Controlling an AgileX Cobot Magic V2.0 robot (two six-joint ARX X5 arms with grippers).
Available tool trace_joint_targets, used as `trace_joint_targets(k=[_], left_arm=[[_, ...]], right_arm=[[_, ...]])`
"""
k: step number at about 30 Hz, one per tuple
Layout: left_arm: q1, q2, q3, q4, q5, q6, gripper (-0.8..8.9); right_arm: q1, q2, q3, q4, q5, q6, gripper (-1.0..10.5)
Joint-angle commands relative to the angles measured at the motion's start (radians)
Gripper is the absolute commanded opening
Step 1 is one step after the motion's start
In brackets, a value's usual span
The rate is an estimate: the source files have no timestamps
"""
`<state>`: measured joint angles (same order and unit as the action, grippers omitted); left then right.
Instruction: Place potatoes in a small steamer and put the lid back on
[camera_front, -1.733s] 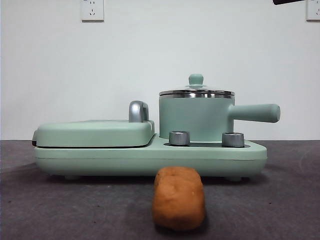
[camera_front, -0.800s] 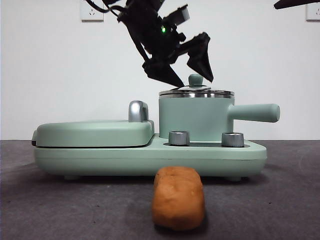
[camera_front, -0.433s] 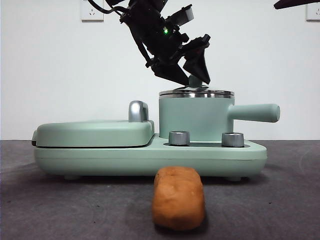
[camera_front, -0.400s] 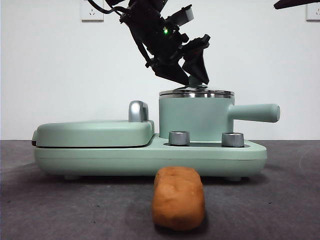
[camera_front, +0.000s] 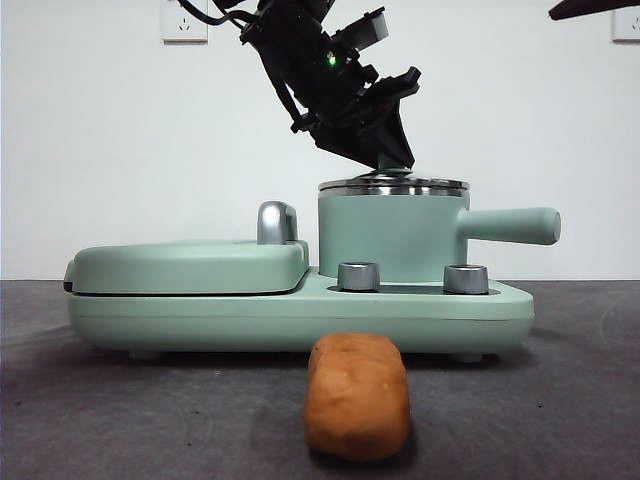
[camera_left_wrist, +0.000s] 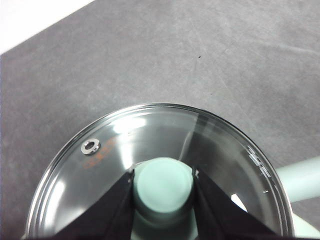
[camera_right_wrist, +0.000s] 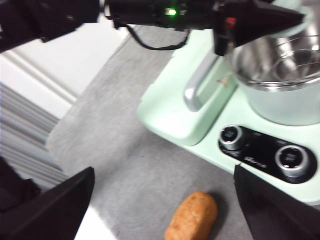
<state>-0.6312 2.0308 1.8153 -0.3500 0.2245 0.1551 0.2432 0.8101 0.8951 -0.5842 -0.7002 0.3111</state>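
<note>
The small steamer (camera_front: 390, 235) stands on the right half of a mint-green cooker base (camera_front: 300, 315), with its glass lid (camera_front: 392, 185) on it. My left gripper (camera_front: 385, 150) reaches down from the upper left onto the lid (camera_left_wrist: 100, 165). Its jaws are shut on the lid's mint knob (camera_left_wrist: 163, 187), one pressing each side, and they hide the knob in the front view. The potato (camera_front: 357, 395) lies on the table in front of the base and also shows in the right wrist view as an orange-brown potato (camera_right_wrist: 192, 224). My right gripper (camera_right_wrist: 164, 172) hangs open, high above the table and away from the steamer (camera_right_wrist: 280, 75).
The flat hinged grill plate (camera_front: 190, 265) with a chrome handle (camera_front: 277, 222) fills the left half of the base. Two steel dials (camera_front: 359, 276) sit below the pot. The steamer's side handle (camera_front: 510, 226) sticks out to the right. The right arm shows as a black tip (camera_front: 590, 8).
The left gripper came in from above, settled over the lid and closed its jaws on the knob. Lid, pot and potato have not moved.
</note>
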Motion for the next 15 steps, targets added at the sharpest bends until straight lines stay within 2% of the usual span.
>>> trace_joint_targets(k=[1,8,15], left_arm=[[-0.008,0.001,0.063,0.021,0.000,-0.029,0.19],[-0.001,-0.040,0.160,-0.043,0.000,-0.029,0.17],[0.040,-0.126,0.187,-0.135,0.000,-0.016,0.17]], right_arm=[[0.009,0.005,0.018,0.006,0.024,-0.004,4.4],[0.064,0.008,0.022,0.004,0.115,0.027,4.4],[0.211,0.058,0.023,-0.060,0.277,0.086,4.4]])
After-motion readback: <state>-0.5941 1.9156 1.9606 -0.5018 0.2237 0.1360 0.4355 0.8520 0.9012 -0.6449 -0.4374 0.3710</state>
